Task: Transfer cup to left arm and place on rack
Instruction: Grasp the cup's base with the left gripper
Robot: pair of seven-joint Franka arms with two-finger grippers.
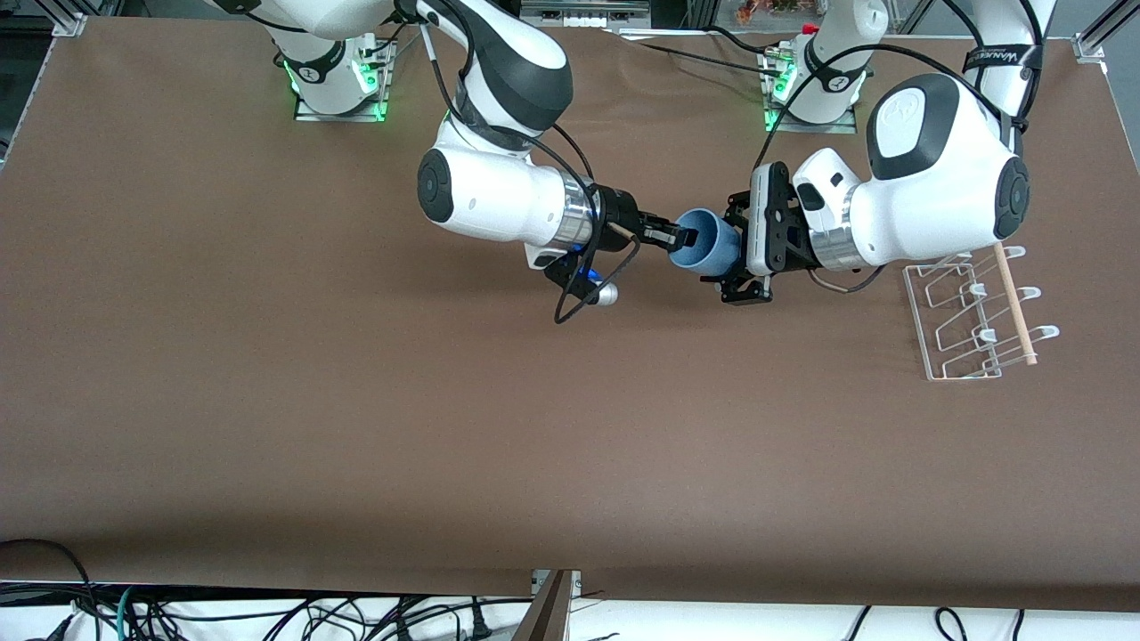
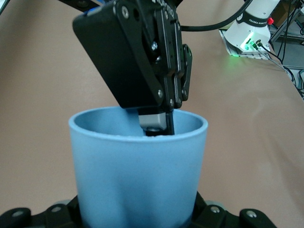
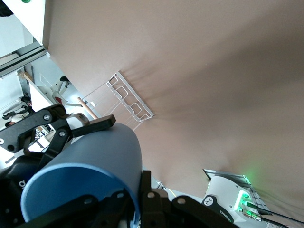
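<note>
The light-blue cup (image 1: 708, 245) hangs on its side in the air over the middle of the table, between the two grippers. My right gripper (image 1: 681, 239) is shut on the cup's rim, one finger inside the mouth and one outside; this shows in the left wrist view (image 2: 159, 128). My left gripper (image 1: 735, 249) is closed round the cup's body near its base, a finger against each side. The cup fills the left wrist view (image 2: 137, 171) and the right wrist view (image 3: 95, 156). The clear wire rack (image 1: 966, 312) stands toward the left arm's end of the table.
A light wooden dowel (image 1: 1015, 307) lies across the rack. The rack also shows in the right wrist view (image 3: 128, 97). A black cable loop (image 1: 588, 294) hangs under the right wrist. The arm bases (image 1: 338, 80) (image 1: 815, 98) stand along the table's robot edge.
</note>
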